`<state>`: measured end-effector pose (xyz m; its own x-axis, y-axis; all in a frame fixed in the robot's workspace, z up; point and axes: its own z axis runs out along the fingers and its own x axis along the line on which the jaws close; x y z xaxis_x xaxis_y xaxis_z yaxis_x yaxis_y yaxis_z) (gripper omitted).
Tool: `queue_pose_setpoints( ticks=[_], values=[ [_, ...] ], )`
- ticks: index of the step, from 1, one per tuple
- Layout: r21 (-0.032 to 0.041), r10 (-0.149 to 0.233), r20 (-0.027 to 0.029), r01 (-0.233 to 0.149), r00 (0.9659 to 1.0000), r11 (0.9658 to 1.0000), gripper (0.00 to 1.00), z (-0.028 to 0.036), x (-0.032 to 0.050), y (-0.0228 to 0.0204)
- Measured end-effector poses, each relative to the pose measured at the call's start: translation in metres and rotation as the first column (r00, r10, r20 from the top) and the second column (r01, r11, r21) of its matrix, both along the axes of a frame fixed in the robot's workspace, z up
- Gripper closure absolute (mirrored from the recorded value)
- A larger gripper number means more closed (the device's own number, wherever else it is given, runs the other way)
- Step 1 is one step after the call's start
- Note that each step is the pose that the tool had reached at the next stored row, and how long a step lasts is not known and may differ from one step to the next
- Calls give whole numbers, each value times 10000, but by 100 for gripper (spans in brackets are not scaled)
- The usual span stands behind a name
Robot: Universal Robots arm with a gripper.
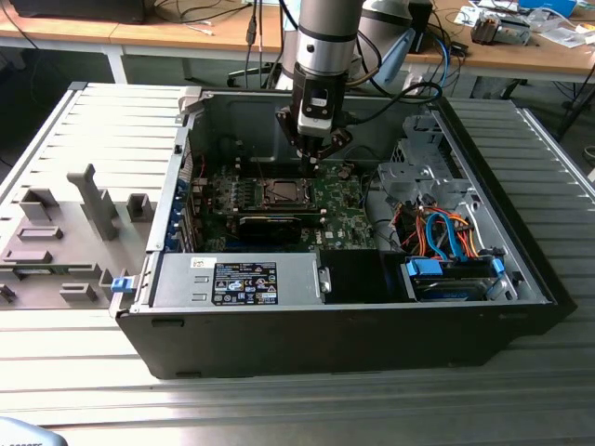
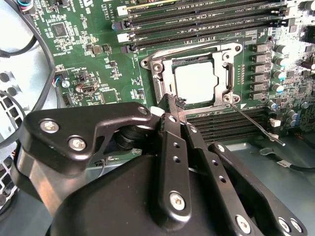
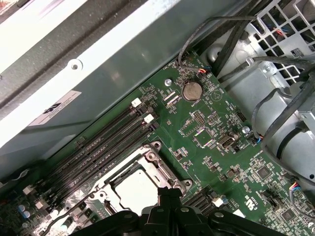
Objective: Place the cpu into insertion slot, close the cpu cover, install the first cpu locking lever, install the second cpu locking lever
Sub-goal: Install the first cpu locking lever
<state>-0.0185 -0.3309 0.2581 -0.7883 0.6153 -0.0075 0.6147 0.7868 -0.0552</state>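
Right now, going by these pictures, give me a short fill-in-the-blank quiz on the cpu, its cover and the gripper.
1. The cover, not open but ___, frames the cpu.
2. The board under them is ___ in colour.
3. The gripper has its fingers ___, with the tips near the cover's corner.
Missing words: closed; green; shut.

Bright, even light, probably overhead; glare blows out the cpu [image 2: 196,82] top in the second wrist view; case [image 1: 279,346] interior dimmer.
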Motion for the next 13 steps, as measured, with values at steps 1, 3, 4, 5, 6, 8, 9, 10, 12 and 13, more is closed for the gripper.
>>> queue_pose_setpoints(
  ticks=[1,3,4,5,6,8,9,10,12,13],
  values=[
    [0,5,0,-5,10000,10000,89,0,0,0],
    [0,14,0,-14,10000,10000,89,0,0,0],
    [0,20,1,-20,10000,10000,89,0,0,0],
    [0,24,0,-24,10000,10000,89,0,0,0],
    [0,35,0,-35,10000,10000,89,0,0,0],
    [0,47,0,-47,10000,10000,89,0,0,0],
    [0,52,1,-52,10000,10000,89,0,0,0],
    [0,57,1,-57,10000,10000,89,0,0,0],
    [0,71,0,-71,10000,10000,89,0,0,0],
    [0,76,1,-76,10000,10000,89,0,0,0]
  ],
)
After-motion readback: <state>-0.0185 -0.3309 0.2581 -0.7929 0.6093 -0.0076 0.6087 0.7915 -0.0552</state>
